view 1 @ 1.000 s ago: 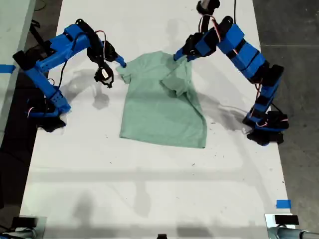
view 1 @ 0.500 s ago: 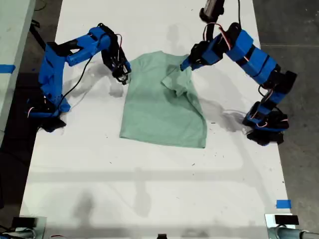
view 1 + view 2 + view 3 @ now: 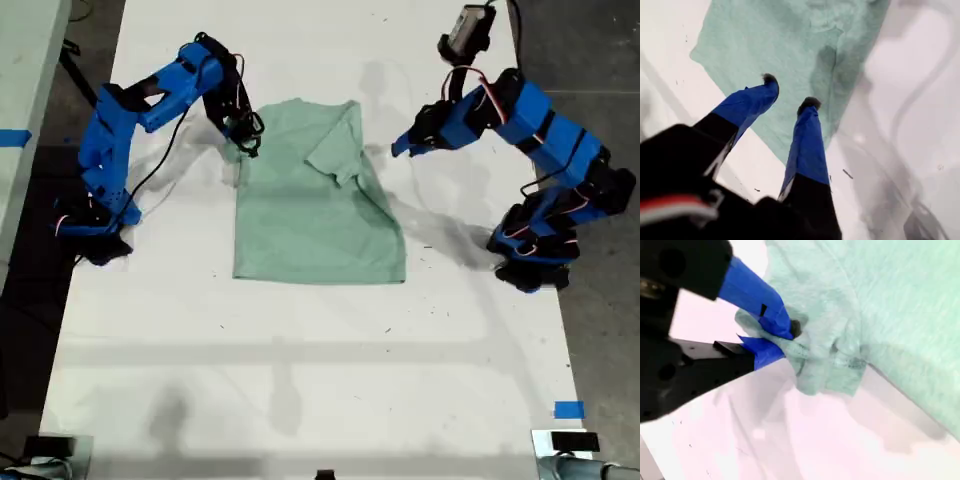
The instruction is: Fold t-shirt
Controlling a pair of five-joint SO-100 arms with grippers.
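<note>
My first pincer (image 3: pixel 789 92) hangs open above the t-shirt (image 3: pixel 790 45).

No text can be read anywhere (no labels either).

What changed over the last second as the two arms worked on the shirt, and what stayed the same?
My first gripper let go of the t-shirt and pulled back toward the exterior view's right, jaws open. That sleeve now lies folded onto the body. My second gripper took hold of the other sleeve and pulled it inward. The lower hem stayed flat on the table.
</note>
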